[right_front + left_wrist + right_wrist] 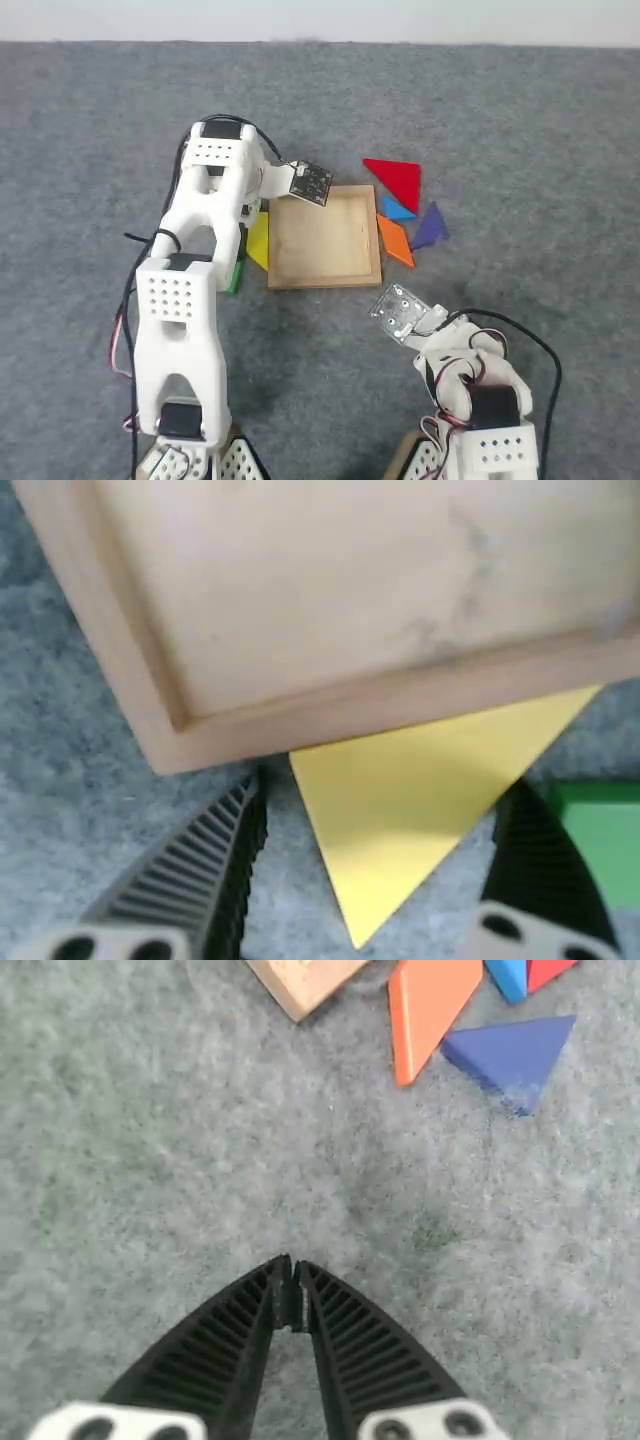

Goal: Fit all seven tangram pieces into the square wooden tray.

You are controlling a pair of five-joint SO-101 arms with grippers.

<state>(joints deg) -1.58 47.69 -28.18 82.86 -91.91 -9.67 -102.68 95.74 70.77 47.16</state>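
The square wooden tray (324, 280) lies mid-table with nothing inside it. A yellow triangle (259, 238) rests against its left rim. In the left wrist view that yellow triangle (420, 790) lies flat on the carpet between the spread fingers of my left gripper (380, 855), which is open, just below the tray's rim (400, 705). A green piece (600, 830) sits beside one finger. Right of the tray lie a red triangle (396, 180), a small blue triangle (397, 209), an orange parallelogram (395, 241) and a purple triangle (431, 228). My right gripper (292, 1295) is shut over bare carpet, short of the tray's corner (300, 980).
Grey carpet covers the whole table. The left arm (195, 260) stretches along the tray's left side, over the green piece (235, 277). The right arm (470, 385) sits at the near right. In the right wrist view the orange parallelogram (430, 1005) and purple triangle (510, 1050) lie ahead.
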